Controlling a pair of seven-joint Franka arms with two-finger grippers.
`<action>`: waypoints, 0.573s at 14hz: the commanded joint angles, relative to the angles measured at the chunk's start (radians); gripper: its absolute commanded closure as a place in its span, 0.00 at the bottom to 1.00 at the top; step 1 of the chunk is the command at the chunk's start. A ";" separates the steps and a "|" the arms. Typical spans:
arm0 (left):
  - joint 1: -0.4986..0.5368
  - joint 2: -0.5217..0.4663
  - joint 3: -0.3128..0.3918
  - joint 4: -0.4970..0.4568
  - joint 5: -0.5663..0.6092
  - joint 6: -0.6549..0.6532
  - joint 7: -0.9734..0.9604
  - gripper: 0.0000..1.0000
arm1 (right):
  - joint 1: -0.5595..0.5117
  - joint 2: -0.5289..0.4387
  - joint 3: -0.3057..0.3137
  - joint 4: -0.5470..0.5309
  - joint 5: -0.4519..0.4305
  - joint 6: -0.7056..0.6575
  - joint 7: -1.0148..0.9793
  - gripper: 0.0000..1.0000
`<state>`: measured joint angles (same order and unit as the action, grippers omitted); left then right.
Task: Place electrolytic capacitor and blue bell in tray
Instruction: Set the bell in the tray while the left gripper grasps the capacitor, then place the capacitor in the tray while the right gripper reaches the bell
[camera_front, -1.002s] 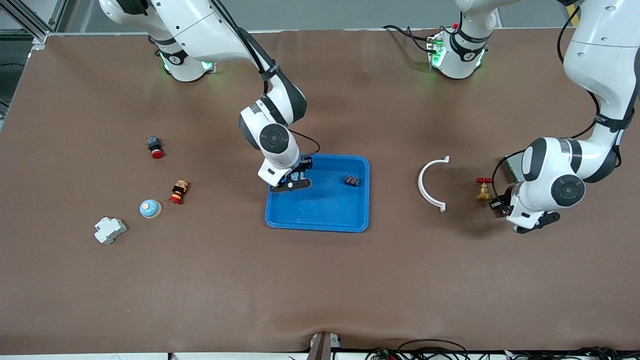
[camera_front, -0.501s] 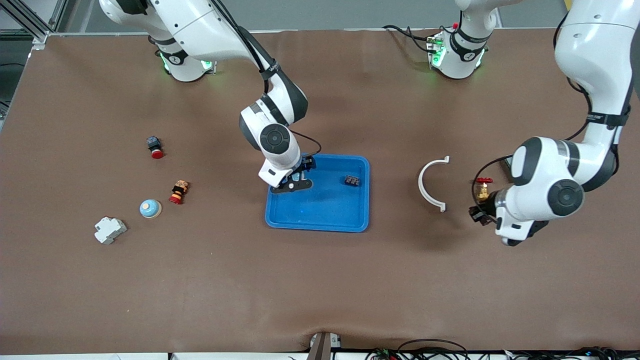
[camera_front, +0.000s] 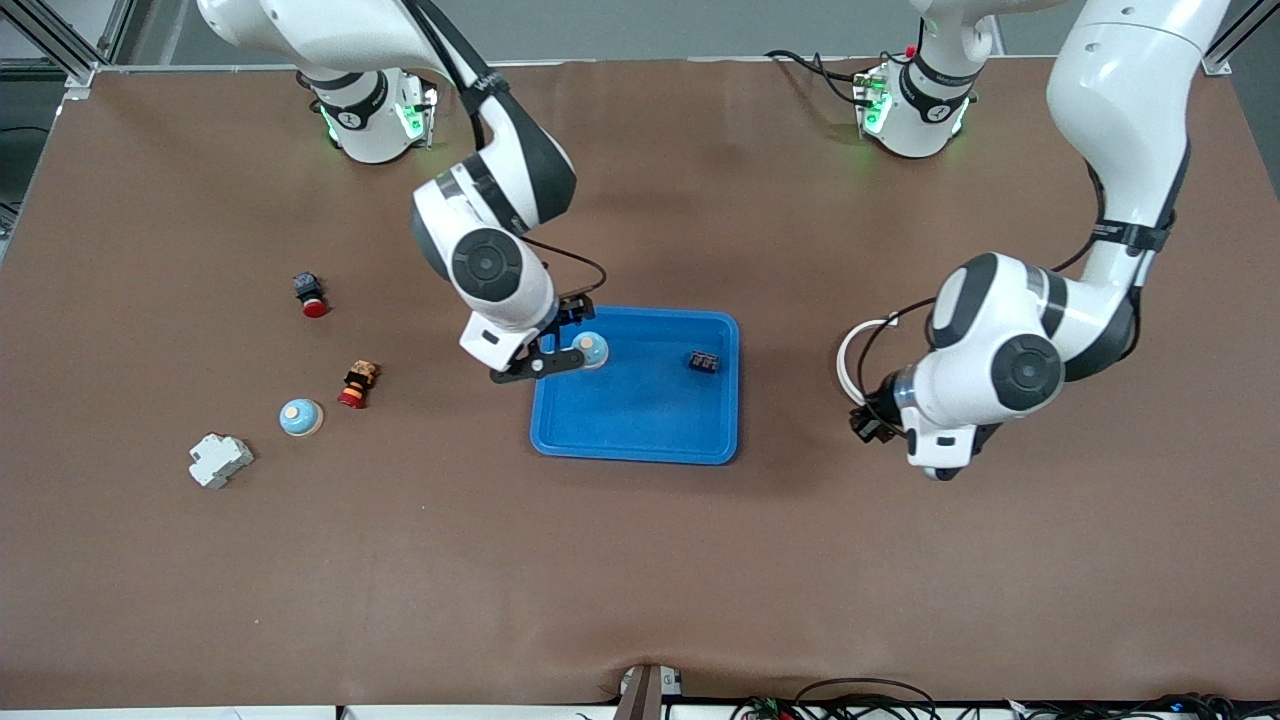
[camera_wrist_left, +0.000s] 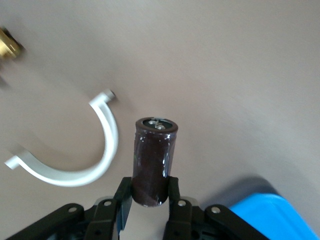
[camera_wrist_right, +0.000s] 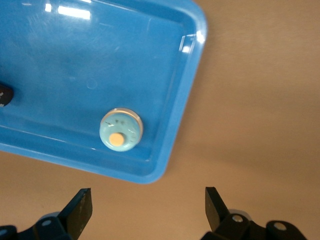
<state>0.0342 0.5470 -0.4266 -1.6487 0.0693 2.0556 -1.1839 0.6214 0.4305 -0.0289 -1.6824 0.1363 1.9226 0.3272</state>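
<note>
Left gripper (camera_wrist_left: 149, 195) pinches the capacitor (camera_wrist_left: 153, 160) low on its slick, rigid body; 1 bell (camera_wrist_right: 121, 129) sits in the tray (camera_wrist_right: 172, 135), right gripper (camera_wrist_right: 148, 209) wide open.

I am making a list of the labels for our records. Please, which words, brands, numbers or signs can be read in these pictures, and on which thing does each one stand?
None can be read.
Blue bell in the tray: small dark marks on top, too small to read.
Electrolytic capacitor in the left gripper: no print shows.
Right arm's cable: white print, too small to read.
</note>
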 joint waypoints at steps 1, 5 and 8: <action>-0.059 0.033 0.002 0.027 -0.017 0.031 -0.113 1.00 | -0.006 -0.070 0.009 -0.068 -0.084 -0.010 -0.010 0.00; -0.172 0.120 0.008 0.127 -0.005 0.090 -0.322 1.00 | -0.061 -0.144 0.010 -0.120 -0.127 -0.048 -0.118 0.00; -0.217 0.152 0.009 0.132 -0.005 0.181 -0.431 1.00 | -0.130 -0.180 0.009 -0.134 -0.122 -0.097 -0.264 0.00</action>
<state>-0.1587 0.6687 -0.4250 -1.5537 0.0686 2.2039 -1.5626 0.5461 0.3120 -0.0313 -1.7664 0.0206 1.8352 0.1459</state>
